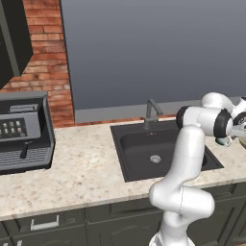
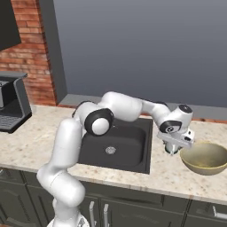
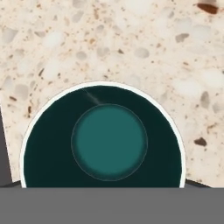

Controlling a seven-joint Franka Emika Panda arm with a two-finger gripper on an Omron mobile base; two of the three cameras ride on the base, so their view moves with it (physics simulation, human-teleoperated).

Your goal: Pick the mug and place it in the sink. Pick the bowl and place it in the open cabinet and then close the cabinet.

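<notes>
Directly under the hand: mug (image 3: pixel 108 140) upright on the counter (image 3: pixel 131 43), between sink (image 2: pixel 128 146) and bowl (image 2: pixel 205 157).
Its teal mouth faces straight up at the gripper (image 2: pixel 172 148), centred just below; whether the jaws are apart I cannot tell.

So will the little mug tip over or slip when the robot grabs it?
Probably not tip: the mug sits upright on the flat counter, gripper right above it. Its smooth, round rim could slip. It looks stiff and maybe breakable.
</notes>
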